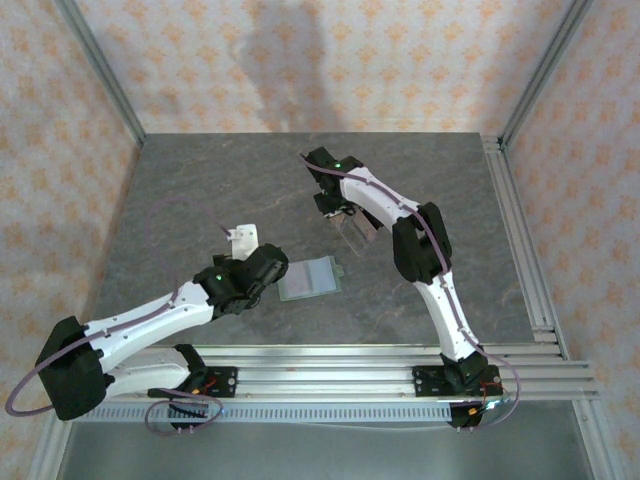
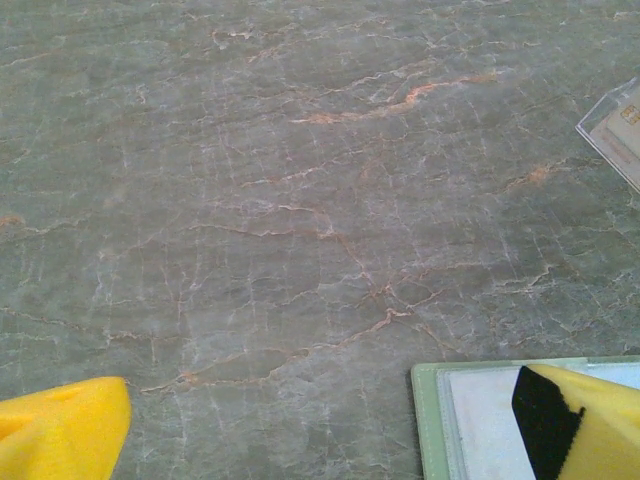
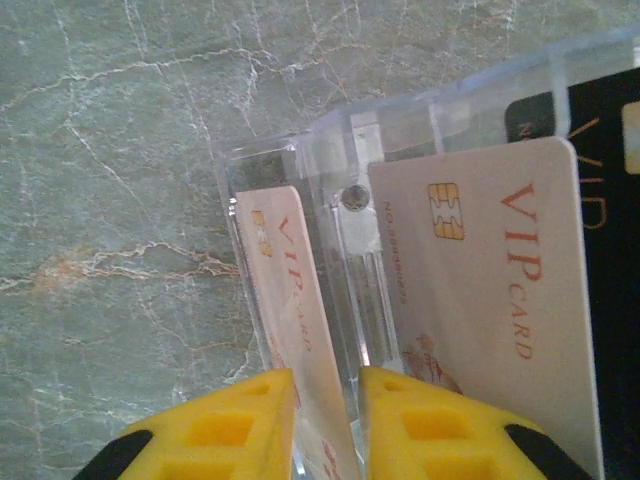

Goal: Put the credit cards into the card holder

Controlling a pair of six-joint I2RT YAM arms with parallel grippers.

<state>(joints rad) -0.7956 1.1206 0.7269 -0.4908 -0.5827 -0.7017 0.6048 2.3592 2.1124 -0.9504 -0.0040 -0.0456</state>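
Note:
The card holder (image 1: 310, 277) lies flat on the table, sage green with a pale inner panel and a small tab on its right edge. My left gripper (image 1: 258, 274) hovers open just left of it; its corner (image 2: 432, 420) shows under the right fingertip (image 2: 570, 420), and nothing is between the fingers. My right gripper (image 1: 340, 212) reaches into a clear acrylic rack (image 1: 358, 232). One credit card (image 3: 290, 290) stands edge-on in the rack's left slot (image 3: 330, 150) and runs down between my yellow fingers, which are closing on it (image 3: 328, 400). A second credit card (image 3: 490, 270) marked VIP faces me on the right.
A black card (image 3: 612, 150) stands behind the pale VIP card in the rack. Bare marble-patterned table (image 1: 200, 190) stretches left and behind. Metal rails (image 1: 520, 240) run along the table's right and near edges, and patterned walls close the back and sides.

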